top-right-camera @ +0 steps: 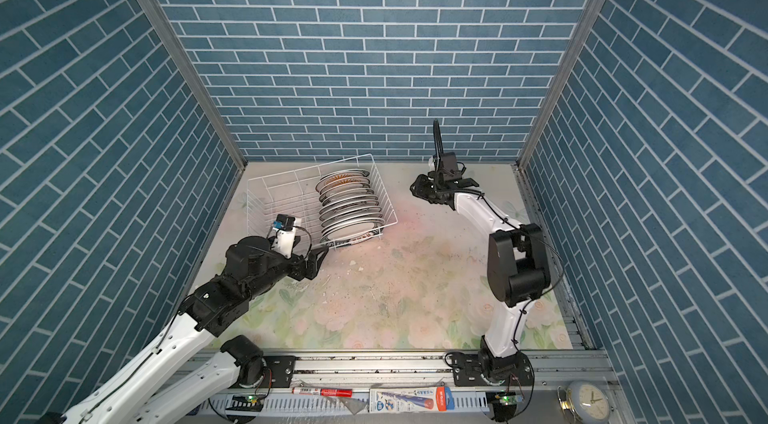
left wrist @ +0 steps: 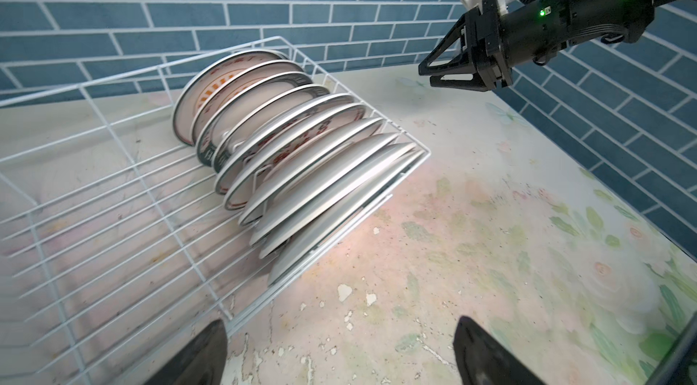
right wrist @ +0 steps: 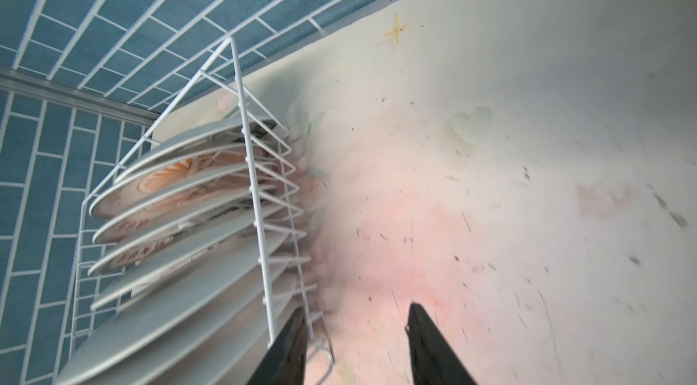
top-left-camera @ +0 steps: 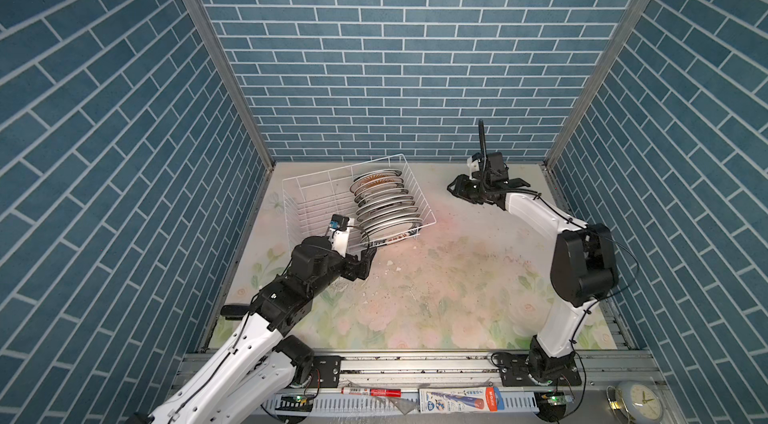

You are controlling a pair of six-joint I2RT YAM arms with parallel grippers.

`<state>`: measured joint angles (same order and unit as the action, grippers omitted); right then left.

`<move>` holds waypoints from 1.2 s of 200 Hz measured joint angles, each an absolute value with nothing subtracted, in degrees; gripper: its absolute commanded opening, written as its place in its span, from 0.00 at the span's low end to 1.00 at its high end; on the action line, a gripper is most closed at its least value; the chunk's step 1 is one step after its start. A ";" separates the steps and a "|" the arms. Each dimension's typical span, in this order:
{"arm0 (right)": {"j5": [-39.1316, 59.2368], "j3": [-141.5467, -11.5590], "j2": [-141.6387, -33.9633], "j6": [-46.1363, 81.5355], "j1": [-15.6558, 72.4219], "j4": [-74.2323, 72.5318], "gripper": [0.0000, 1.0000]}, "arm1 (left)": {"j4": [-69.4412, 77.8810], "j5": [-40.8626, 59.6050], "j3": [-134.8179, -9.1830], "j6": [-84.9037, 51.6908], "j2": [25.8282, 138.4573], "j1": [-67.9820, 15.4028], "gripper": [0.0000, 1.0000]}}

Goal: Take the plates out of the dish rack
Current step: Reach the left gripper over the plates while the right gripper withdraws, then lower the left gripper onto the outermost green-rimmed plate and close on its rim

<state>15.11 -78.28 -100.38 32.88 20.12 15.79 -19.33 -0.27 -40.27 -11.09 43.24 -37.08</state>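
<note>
Plates (left wrist: 320, 175) look stiff, slick, breakable; pinch an upper rim. Left end effector (left wrist: 339, 321) and right end effector (right wrist: 355, 306) gape empty.

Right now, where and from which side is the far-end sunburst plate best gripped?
Probably its upper rim, pinched from above: the sunburst plate leans on edge with its face mostly covered, the other plates crowd its front, and dish rack wires run close beside it.
</note>
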 measured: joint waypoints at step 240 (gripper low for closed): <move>7.64 -41.65 -63.68 26.68 20.14 22.09 0.44 | -35.51 -27.53 -73.01 6.24 83.09 -50.52 0.69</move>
